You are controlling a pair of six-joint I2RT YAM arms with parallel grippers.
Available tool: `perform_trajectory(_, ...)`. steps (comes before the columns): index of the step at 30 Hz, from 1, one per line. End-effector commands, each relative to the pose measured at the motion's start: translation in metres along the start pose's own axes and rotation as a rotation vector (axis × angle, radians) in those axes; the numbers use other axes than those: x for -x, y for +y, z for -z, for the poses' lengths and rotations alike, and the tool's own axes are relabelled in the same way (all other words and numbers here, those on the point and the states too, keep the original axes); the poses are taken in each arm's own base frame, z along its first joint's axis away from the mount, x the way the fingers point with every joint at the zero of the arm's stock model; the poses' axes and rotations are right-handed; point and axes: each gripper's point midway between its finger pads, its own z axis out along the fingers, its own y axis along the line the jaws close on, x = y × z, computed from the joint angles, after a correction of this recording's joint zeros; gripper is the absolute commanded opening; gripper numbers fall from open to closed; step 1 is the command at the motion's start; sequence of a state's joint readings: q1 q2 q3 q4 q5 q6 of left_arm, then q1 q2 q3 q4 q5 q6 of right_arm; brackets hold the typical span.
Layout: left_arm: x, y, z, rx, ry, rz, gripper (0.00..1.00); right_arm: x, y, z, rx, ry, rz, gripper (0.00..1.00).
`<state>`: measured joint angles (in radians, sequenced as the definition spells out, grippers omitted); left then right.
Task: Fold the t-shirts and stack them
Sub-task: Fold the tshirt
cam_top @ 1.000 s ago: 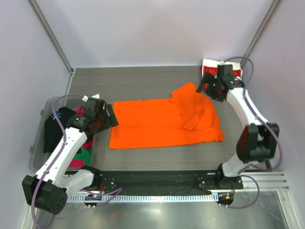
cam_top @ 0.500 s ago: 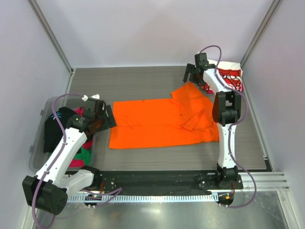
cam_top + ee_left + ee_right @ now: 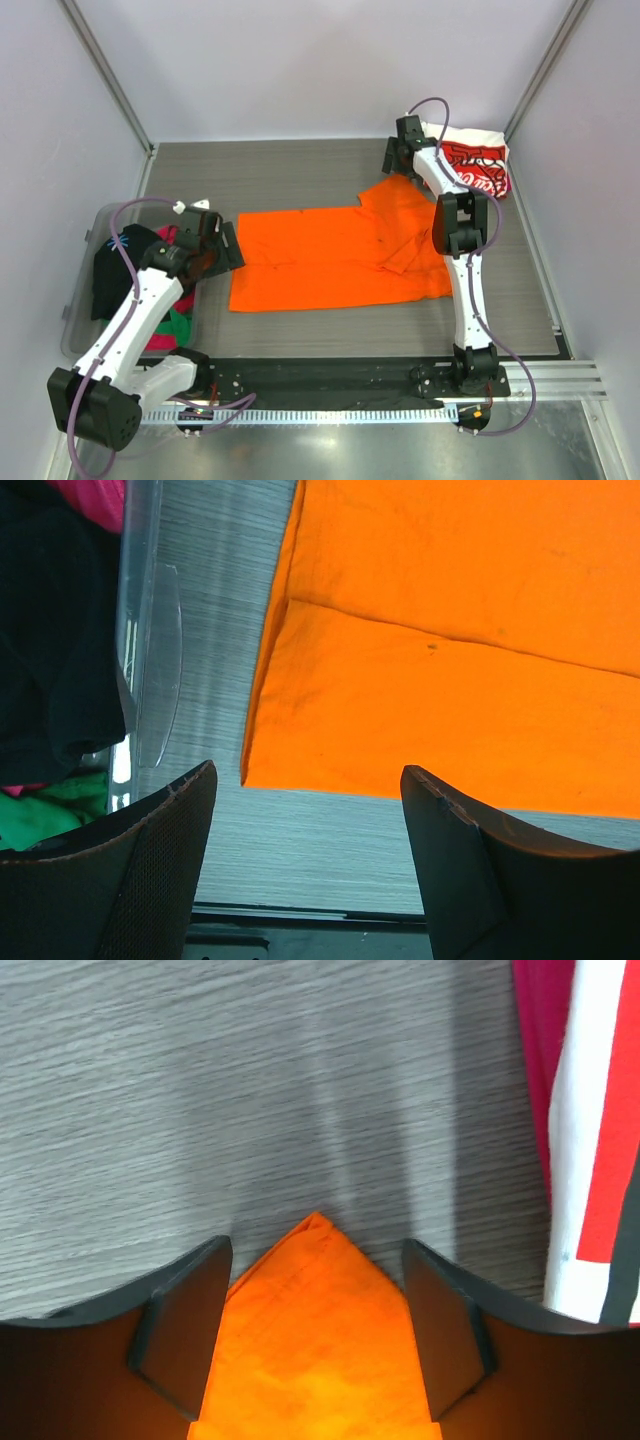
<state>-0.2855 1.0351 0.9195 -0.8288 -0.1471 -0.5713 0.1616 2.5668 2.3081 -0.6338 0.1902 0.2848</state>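
**Both tools spread at opposite ends of the orange tee**

Counter (image 3: 300,170): grey, wood-grained, fills the cell floor between the white walls.

Orange t-shirt (image 3: 330,262): the biggest thing on the counter, lying across its middle. The left part is flat and squared off. The right part is rumpled, with a flap lying over it and a pointed tip reaching toward the far right. A straight fold line runs across the cloth in my left wrist view.

Clear bin (image 3: 150,660): sits at the left edge of the counter, just beside the orange tee's left end. It holds a heap of tees: a black one (image 3: 50,630) on top, a pink one (image 3: 90,495) and a green one (image 3: 50,810) showing around it.

Red-and-white t-shirt (image 3: 478,165): folded flat in the far right corner, white script facing up, close to the orange tip but apart from it.

Left tool (image 3: 308,775): fingers spread wide, nothing between them. It hangs over the near left corner of the orange tee, where the cloth edge meets bare counter.

Right tool (image 3: 318,1245): also spread and empty. It is at the far end of the orange tee, with the pointed tip lying between the two fingers. I cannot tell whether the fingers touch the cloth. The red-and-white tee shows at the right edge of that wrist view.
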Motion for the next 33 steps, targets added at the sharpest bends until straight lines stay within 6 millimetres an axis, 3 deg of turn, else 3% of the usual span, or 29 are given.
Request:
perform_trajectory(1,0.002,0.000,0.001,-0.008,-0.011,-0.002,0.75,0.003,0.002,-0.005,-0.026,-0.025,0.024,0.68)
perform_trajectory(2,0.002,0.000,0.001,-0.009,-0.009,-0.001,0.75,0.000,0.001,-0.005,-0.029,-0.019,0.029,0.52)
perform_trajectory(5,0.000,0.000,-0.001,-0.004,-0.001,-0.002,0.75,-0.007,0.007,-0.001,-0.019,-0.010,0.047,0.29)
perform_trajectory(7,0.000,0.003,-0.003,0.011,0.006,-0.003,0.76,-0.007,0.008,0.003,-0.015,-0.011,0.060,0.22)
perform_trajectory(9,-0.001,0.004,-0.003,0.019,0.010,-0.004,0.76,-0.003,0.008,0.014,-0.014,-0.018,0.068,0.03)
perform_trajectory(11,-0.001,0.004,-0.004,0.023,0.008,-0.003,0.76,-0.005,0.002,0.022,-0.031,-0.014,0.073,0.01)
perform_trajectory(13,0.005,0.006,-0.005,0.036,-0.009,0.001,0.77,0.019,-0.004,0.057,-0.053,-0.074,0.060,0.01)
perform_trajectory(14,0.008,0.007,-0.006,0.046,-0.017,0.004,0.77,0.011,-0.006,0.054,-0.058,-0.056,0.062,0.01)
perform_trajectory(15,0.011,0.007,-0.006,0.056,-0.025,0.010,0.77,0.025,-0.012,0.074,-0.083,-0.095,0.051,0.01)
perform_trajectory(18,0.023,-0.003,-0.019,0.058,-0.012,0.029,0.78,0.019,-0.029,0.093,-0.140,-0.095,0.040,0.01)
perform_trajectory(19,0.034,-0.011,-0.023,0.045,-0.019,0.031,0.78,0.028,-0.037,0.112,-0.156,-0.124,0.025,0.01)
perform_trajectory(20,0.032,-0.013,-0.039,0.070,0.033,0.016,0.78,0.014,-0.044,0.111,-0.179,-0.097,0.029,0.01)
perform_trajectory(23,0.058,-0.024,-0.053,0.111,0.050,0.009,0.76,0.004,-0.066,0.127,-0.218,-0.085,0.013,0.01)
perform_trajectory(24,0.055,-0.024,-0.074,0.147,0.097,-0.003,0.75,0.001,-0.071,0.128,-0.218,-0.077,0.007,0.01)
perform_trajectory(25,0.075,-0.032,-0.077,0.144,0.059,0.005,0.75,-0.002,-0.077,0.129,-0.216,-0.067,-0.005,0.01)
perform_trajectory(29,0.098,-0.041,-0.122,0.171,0.110,0.023,0.71,-0.011,-0.075,0.134,-0.168,-0.045,-0.022,0.01)
perform_trajectory(30,0.093,-0.038,-0.146,0.197,0.149,0.014,0.69,-0.011,-0.068,0.135,-0.127,-0.042,-0.026,0.01)
perform_trajectory(31,0.110,-0.036,-0.153,0.197,0.129,0.038,0.68,-0.011,-0.064,0.136,-0.109,-0.039,-0.034,0.01)
perform_trajectory(33,0.114,-0.036,-0.174,0.169,0.168,0.063,0.61,-0.011,-0.055,0.136,-0.064,-0.030,-0.040,0.01)
